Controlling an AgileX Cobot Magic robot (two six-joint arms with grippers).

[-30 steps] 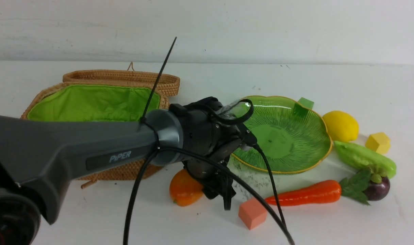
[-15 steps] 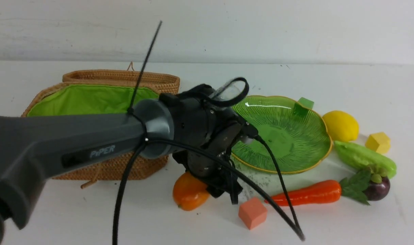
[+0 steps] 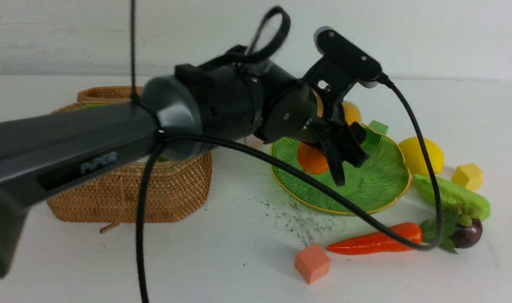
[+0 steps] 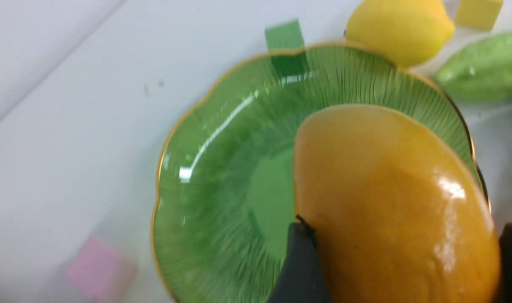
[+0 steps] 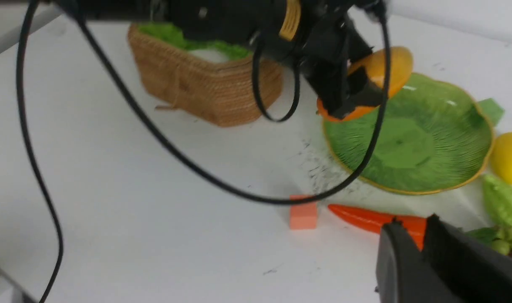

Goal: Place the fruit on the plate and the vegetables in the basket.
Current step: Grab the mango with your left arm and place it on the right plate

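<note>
My left gripper (image 3: 344, 162) is shut on the orange-yellow mango (image 3: 311, 159) and holds it just above the left half of the green plate (image 3: 382, 185). The left wrist view shows the mango (image 4: 386, 202) between the two black fingers (image 4: 300, 261), over the plate (image 4: 222, 168). Lemon (image 3: 422, 155), bumpy green gourd (image 3: 449, 193), carrot (image 3: 378, 240) and mangosteen (image 3: 466, 233) lie on the table to the right of the plate. The wicker basket (image 3: 155, 189) stands at the left, largely behind my arm. My right gripper (image 5: 411, 223) hovers slightly open and empty near the carrot (image 5: 365, 219).
A salmon cube (image 3: 312, 263) lies in front of the plate, a yellow cube (image 3: 467, 176) at far right and a green cube (image 3: 378, 126) behind the plate's rim. A pink cube (image 4: 96, 269) sits left of the plate. My left arm's cable loops low over the carrot.
My left gripper has lifted the mango off the table in front of the basket and carried it up and to the right, over the plate. The other things have not moved.
</note>
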